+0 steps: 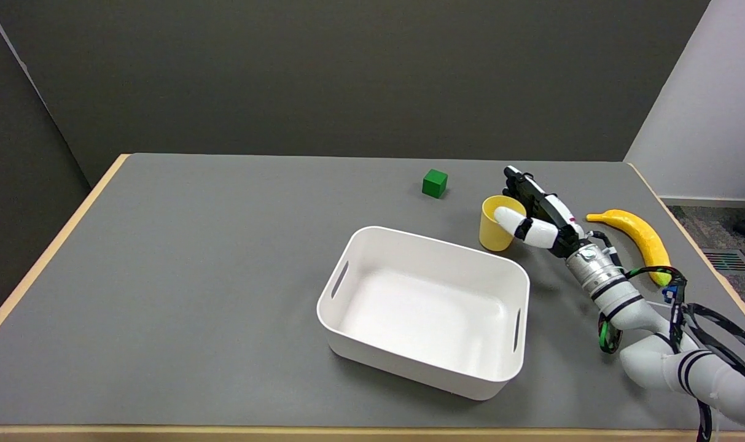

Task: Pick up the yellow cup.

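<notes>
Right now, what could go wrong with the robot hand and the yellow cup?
The robot hand is open at the yellow cup's right side, one finger over the rim, so the cup might slip or tip when the hand moves. It could also bump the white bin close in front.

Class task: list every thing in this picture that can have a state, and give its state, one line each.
yellow cup: upright, open side up, standing on the table, not held.
right hand: open at the yellow cup, one finger over the rim, the rest behind it.
white bin: upright, nothing inside.
banana: lying flat, unpeeled, apart from the hand.
green cube: resting on the table, untouched.
</notes>
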Motion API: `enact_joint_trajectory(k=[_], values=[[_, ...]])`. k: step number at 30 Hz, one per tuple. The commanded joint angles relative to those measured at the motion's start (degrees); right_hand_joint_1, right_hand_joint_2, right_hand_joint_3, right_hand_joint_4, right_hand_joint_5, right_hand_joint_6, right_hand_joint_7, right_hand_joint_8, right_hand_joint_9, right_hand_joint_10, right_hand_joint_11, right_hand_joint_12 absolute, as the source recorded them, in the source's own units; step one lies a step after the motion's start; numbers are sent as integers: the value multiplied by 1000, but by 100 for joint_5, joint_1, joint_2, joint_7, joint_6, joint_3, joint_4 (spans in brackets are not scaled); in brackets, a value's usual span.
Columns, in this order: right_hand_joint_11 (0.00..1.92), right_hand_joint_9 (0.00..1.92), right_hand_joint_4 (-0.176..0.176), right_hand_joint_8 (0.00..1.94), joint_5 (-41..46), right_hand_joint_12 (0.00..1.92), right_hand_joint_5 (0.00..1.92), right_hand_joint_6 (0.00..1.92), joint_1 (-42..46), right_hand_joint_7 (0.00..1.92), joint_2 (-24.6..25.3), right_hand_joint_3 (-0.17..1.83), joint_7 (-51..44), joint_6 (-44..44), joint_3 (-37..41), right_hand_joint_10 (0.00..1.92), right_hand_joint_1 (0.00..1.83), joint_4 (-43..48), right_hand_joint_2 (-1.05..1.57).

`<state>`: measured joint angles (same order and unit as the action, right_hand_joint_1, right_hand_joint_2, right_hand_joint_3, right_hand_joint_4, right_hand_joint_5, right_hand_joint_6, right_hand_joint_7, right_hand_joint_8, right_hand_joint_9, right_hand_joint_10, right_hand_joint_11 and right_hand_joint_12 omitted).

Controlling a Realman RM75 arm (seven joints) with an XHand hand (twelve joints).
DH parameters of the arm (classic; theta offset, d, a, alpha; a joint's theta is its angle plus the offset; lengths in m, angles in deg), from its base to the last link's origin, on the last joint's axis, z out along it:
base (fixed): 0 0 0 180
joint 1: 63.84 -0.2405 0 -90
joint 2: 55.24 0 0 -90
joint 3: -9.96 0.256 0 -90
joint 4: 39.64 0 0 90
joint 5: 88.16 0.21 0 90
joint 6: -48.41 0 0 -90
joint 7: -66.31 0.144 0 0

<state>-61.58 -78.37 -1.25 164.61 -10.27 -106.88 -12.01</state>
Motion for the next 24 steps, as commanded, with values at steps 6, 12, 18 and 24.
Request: enact_joint_trajectory(k=[6, 12, 18, 24], values=[[-1, -1, -118, -1, -353, 326, -1, -1, 13, -1, 47, 787, 176, 109, -117, -1, 751, 17, 561], [-1, -1, -99, -1, -601, 310, -1, -1, -85, -1, 47, 759, 138, 227, -121, -1, 712, -5, 554], [-1, -1, -78, -1, -667, 253, -1, -1, -128, -1, 47, 722, 130, 416, -123, -1, 677, 13, 545], [-1, -1, -73, -1, -670, 197, -1, -1, -143, -1, 55, 743, 129, 542, -121, -1, 840, 35, 542]])
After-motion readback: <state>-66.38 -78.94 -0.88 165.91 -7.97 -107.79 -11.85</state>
